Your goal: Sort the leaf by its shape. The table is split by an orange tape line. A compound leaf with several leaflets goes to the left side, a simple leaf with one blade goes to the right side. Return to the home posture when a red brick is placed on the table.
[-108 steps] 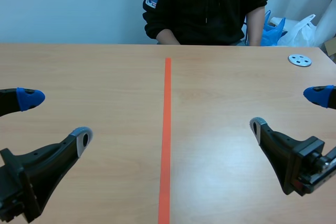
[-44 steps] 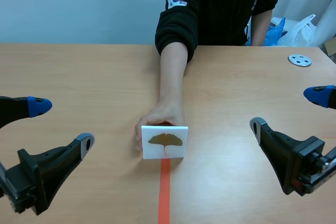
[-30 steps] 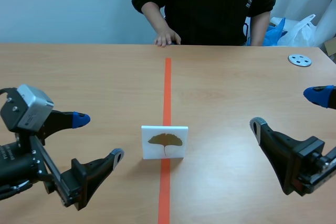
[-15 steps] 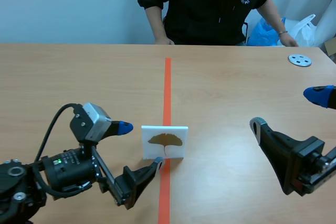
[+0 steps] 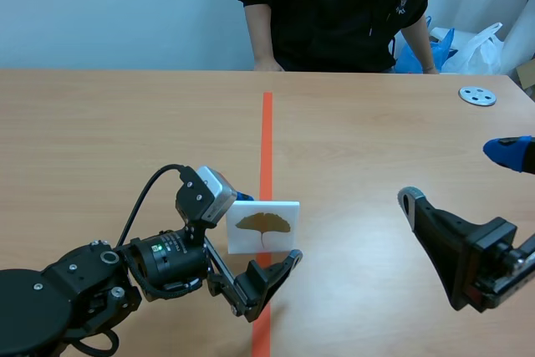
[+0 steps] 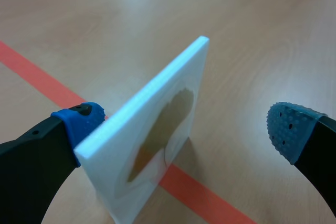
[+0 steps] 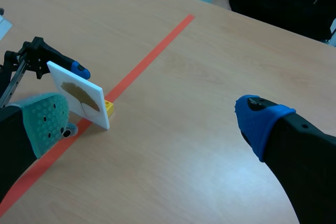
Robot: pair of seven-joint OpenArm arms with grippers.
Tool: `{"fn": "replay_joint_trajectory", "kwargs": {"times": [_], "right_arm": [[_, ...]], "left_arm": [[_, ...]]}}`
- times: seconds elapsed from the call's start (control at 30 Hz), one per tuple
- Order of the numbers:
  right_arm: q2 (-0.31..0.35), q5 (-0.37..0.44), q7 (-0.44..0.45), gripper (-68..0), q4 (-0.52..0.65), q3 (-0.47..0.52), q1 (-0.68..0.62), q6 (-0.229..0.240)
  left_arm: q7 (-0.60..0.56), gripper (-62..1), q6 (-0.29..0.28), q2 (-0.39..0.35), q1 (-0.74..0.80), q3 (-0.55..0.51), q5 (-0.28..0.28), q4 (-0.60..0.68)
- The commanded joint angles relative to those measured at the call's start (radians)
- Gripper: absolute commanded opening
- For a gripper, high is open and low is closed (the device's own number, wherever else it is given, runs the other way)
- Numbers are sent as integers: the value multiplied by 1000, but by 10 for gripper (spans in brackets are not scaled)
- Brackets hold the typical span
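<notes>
Leaf card stands upright on orange tape line, mid desk, one fan-shaped leaf facing the robot; left gripper straddles it; right gripper well apart, spread wide. Left wrist view: card between released fingers; one pad at its edge, other clear of it. Right wrist view: card ahead, on yellow foot; fingers released, holding nothing.

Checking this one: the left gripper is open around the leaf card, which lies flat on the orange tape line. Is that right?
Not quite. The leaf card stands upright on the orange tape line, not flat, as the right wrist view shows. The rest holds: the left gripper is open around it.
</notes>
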Motion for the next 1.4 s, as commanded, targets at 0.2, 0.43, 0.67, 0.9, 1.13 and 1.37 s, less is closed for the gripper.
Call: {"fn": "replay_joint_trajectory", "kwargs": {"times": [0.2,0.43,0.67,0.9,1.13,1.37], "right_arm": [[8,8,14,4,14,10,3,-3],[8,8,14,4,14,10,3,-3],[8,8,11,4,14,10,3,-3],[8,8,11,4,14,10,3,-3],[8,8,11,4,14,10,3,-3],[8,8,11,4,14,10,3,-3]], "left_arm": [[-88,-267,10,-3,-4,-6,27,10],[-81,-561,53,-3,-3,-6,27,10],[-89,-569,50,-7,-3,-6,-16,24],[-14,-569,67,-26,-1,-82,-138,174],[62,-569,167,-35,-4,-270,-196,219],[117,-569,243,-96,-7,-420,-250,216]]}}
